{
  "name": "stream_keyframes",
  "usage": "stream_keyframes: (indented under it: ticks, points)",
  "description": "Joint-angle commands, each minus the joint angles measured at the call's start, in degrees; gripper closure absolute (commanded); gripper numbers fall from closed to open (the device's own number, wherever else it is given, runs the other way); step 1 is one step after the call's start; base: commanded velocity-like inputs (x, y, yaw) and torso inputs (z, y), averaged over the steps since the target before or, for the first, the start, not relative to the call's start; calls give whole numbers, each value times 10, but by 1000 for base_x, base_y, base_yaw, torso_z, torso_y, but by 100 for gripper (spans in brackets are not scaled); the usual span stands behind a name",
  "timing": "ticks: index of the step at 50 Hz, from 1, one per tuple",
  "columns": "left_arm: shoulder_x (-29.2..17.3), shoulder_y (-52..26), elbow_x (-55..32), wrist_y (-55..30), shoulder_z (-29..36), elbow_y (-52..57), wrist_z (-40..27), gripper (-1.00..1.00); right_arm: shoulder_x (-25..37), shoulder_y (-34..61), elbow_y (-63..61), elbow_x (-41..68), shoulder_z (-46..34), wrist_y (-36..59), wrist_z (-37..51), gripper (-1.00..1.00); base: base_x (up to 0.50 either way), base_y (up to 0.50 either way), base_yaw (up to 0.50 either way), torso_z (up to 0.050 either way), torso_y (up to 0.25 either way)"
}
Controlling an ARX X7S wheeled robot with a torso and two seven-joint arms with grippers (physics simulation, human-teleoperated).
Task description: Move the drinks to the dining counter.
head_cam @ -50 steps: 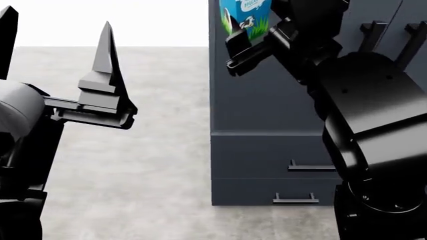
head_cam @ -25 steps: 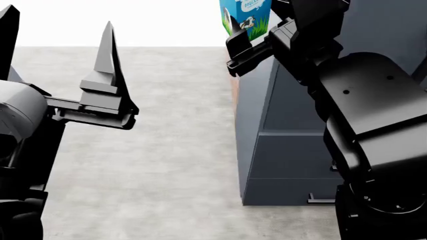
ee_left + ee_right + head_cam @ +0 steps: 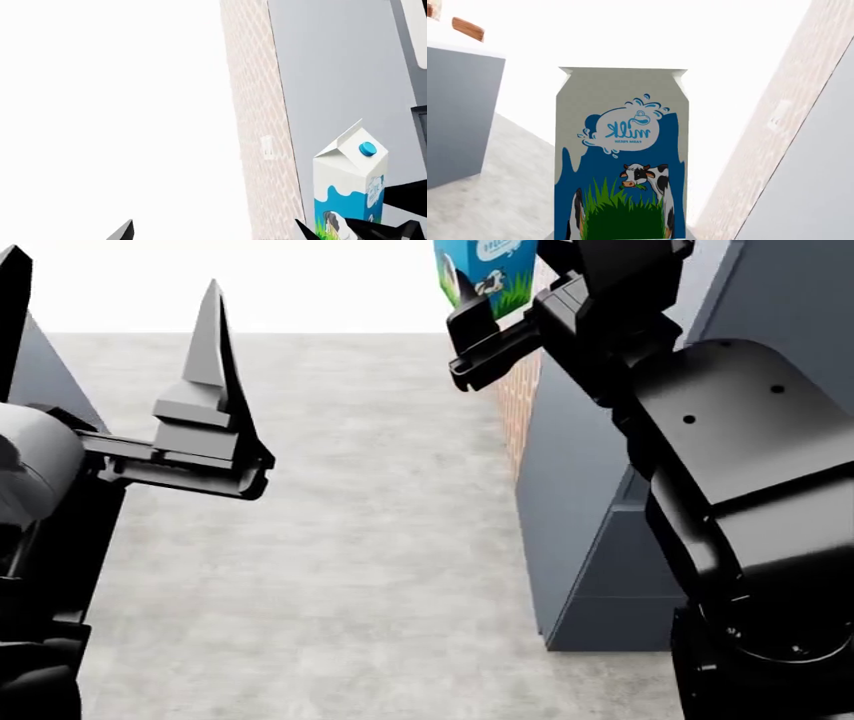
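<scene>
in the head view, going from left to right: the left gripper [image 3: 114, 360] stands at the left side with its two pointed fingers spread wide and nothing between them — one finger [image 3: 214, 350] rises like a tall spike, the other is cut by the left edge of the view. behind it a small piece of a dark grey unit [image 3: 47, 370] shows at the left edge.

the middle of the view is bare pale floor [image 3: 360, 540], a wide open strip that runs up to a bright white background.

to the right of the middle, high at the top edge, the milk carton [image 3: 487, 275] is in the air, upright, and only its lower part with the cow and the grass shows. the right gripper [image 3: 514, 325] is pinching it from below — the dark fingers press on its lower sides. the left wrist view shows the same carton with its gable top and its blue cap [image 3: 367, 148], and black finger tips around its base.

right of the carton stands a dark grey cabinet [image 3: 587, 530], its near vertical edge close to the right arm [image 3: 734, 490], with a narrow brick surface [image 3: 523, 390] beside it. in the right wrist view the carton [image 3: 622, 160] fills the centre, with a grey unit [image 3: 457, 115] with a white top at one side and a brick wall [image 3: 774, 120] at the other, both well apart from it.
</scene>
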Motion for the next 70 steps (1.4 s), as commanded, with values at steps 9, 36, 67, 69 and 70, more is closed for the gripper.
stream_keyframes:
  ticks: [9,36,67,69,70]
  points:
    - [-6,3,0,6,0,4,-3,-100,2,6,-8,-5,-2,2,1,100,-2,500,0,0,0]
    - [-8,-3,-2,6,6,5,-4,-100,6,3,-9,2,-2,0,6,100,-2,500,0,0,0]
    - [-16,0,0,14,7,7,-6,-100,8,7,-6,8,-10,-5,12,100,-2,500,0,0,1]
    - [-18,0,-3,16,6,8,-7,-100,10,5,-7,8,-11,-4,13,100,-2,500,0,0,0]
    - [-18,0,-2,15,7,7,-6,-100,10,6,-8,8,-11,-4,13,100,-2,500,0,0,0]
